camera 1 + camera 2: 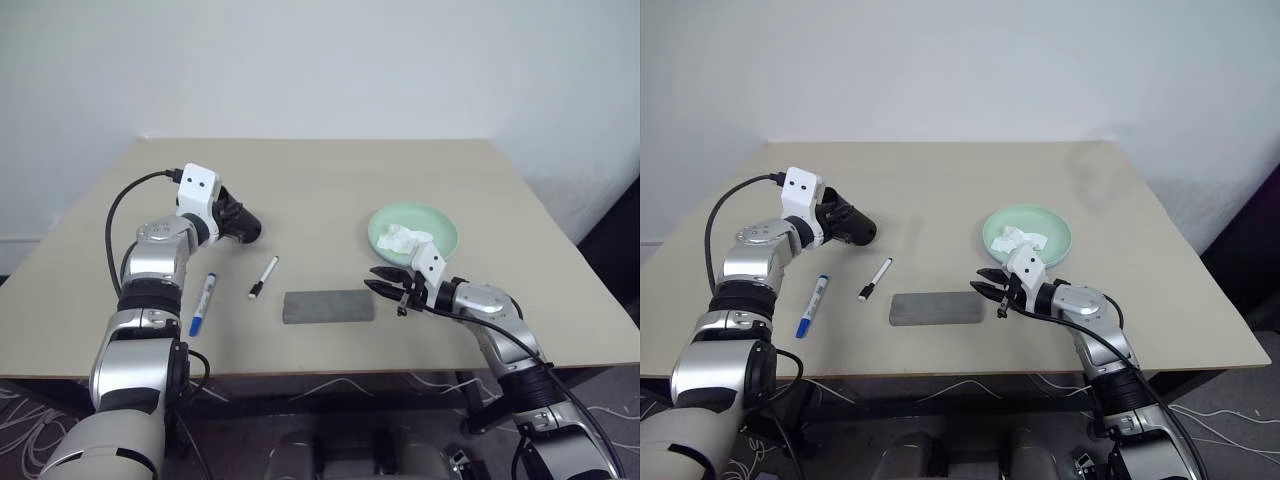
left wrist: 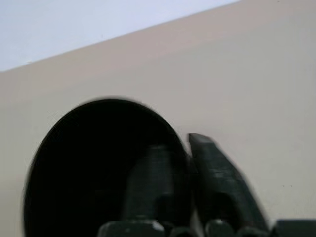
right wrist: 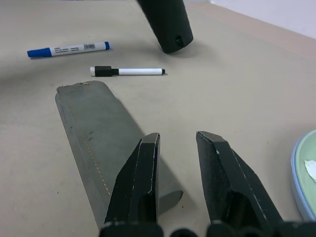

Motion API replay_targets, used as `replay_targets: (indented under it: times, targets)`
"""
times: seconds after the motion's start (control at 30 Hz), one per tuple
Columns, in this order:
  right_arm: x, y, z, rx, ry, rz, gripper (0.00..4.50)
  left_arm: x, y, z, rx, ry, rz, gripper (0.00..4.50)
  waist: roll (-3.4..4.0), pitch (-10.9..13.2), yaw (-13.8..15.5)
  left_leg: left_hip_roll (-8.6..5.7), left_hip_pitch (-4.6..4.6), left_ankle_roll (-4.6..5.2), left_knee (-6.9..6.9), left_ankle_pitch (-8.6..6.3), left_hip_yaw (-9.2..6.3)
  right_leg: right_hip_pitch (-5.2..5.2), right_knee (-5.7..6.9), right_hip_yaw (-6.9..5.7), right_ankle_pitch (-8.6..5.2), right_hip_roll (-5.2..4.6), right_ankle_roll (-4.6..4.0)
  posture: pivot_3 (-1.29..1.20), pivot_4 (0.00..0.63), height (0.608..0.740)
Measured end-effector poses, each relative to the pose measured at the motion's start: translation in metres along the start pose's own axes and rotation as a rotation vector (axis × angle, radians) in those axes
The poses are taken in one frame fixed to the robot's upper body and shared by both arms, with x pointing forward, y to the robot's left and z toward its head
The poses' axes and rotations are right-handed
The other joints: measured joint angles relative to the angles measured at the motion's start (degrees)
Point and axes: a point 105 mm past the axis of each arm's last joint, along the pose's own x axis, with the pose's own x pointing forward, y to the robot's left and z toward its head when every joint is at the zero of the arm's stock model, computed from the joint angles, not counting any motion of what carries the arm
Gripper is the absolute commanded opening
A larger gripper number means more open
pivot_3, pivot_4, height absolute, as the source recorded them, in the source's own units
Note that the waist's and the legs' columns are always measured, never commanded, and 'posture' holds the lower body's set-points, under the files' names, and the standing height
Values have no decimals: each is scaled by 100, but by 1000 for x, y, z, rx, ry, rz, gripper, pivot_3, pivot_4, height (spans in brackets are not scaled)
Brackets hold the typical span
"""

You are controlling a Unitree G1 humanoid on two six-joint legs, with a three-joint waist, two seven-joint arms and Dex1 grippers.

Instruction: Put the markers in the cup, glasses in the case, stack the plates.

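Observation:
My left gripper (image 1: 224,219) is shut on the rim of the black cup (image 1: 246,226), one finger inside the mouth and one outside (image 2: 177,144). The cup is tilted over the table's left part, its base pointing down and to the right. The blue-ended marker (image 1: 203,304) and the black-capped marker (image 1: 263,277) lie on the table just in front of it. The grey case (image 1: 328,306) lies shut near the front edge. My right gripper (image 1: 378,281) hovers open and empty just right of the case (image 3: 94,143). The mint green plate (image 1: 440,225) sits behind it; a light blue edge (image 3: 296,180) shows under it. The glasses are out of view.
A crumpled white tissue (image 1: 405,238) lies on the green plate. The beige table (image 1: 320,180) has bare room across its back and middle. A white wall stands behind it, and the front edge runs close below the case.

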Motion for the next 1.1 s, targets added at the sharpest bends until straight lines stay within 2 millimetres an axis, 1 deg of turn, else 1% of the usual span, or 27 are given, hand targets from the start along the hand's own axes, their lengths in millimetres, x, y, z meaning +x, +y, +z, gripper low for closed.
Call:
replay_targets:
  times: [0.13, 0.33, 0.47, 0.63, 0.7, 0.77, 0.9, 0.97, 1.1]
  targets:
    - [1, -1, 0, -2, -2, 0, 1231, 3, -6, 3, 105, 34, -64, 39, 0, 0, 2, 2, -1, 0, 0, 0, -1, 0, -1, -3, 0, 0, 0, 0, 0, 729]
    - [1, -1, 1, -3, -3, 0, 1231, 5, -8, 21, 284, 41, -126, 39, 0, 0, 0, 5, -1, 0, -1, 0, 0, -2, -3, -4, 0, 0, 0, 0, 0, 729]
    - [1, -1, 1, -5, -4, 0, 1231, 3, -12, 27, 403, 64, -220, 39, -1, 1, 2, 4, -5, 0, -3, 0, 3, -8, -3, -4, 0, 0, 0, 0, 0, 729]
    - [1, -1, 1, -6, -4, 0, 1231, -2, -12, 54, 465, 52, -298, 39, -5, 4, 1, 1, -8, 1, -4, -1, 4, -11, -5, 0, 0, -1, 0, 0, 0, 729]
    - [1, -1, 1, -7, -5, 0, 1231, -5, -16, 58, 507, 59, -344, 39, -4, 4, 1, 1, -7, 1, -4, -1, 4, -10, -5, 1, 0, -1, 0, 0, 0, 729]
    - [1, -2, 2, -9, -6, 0, 1231, -7, -19, 53, 555, 95, -399, 39, -3, 4, 0, 2, -6, 1, -4, -1, 4, -11, -4, 1, 0, 0, 0, 0, 0, 729]
    - [1, -2, 2, -10, -6, -1, 1231, -12, -26, 40, 593, 150, -502, 39, -4, 5, 0, 6, -7, 1, -2, -1, 4, -13, -3, 0, 0, 1, 0, 0, 0, 729]
    - [1, -2, 2, -10, -6, -1, 1231, -14, -27, 34, 630, 184, -536, 39, -4, 5, 1, 5, -7, 1, -2, -1, 4, -12, -3, 0, 0, 1, 0, 0, 0, 729]
    - [1, -2, 2, -10, -5, -1, 1231, -20, -24, 25, 632, 226, -568, 39, -4, 5, 2, 4, -8, 1, -2, -1, 3, -12, -4, 2, 0, 1, 0, 0, 0, 729]
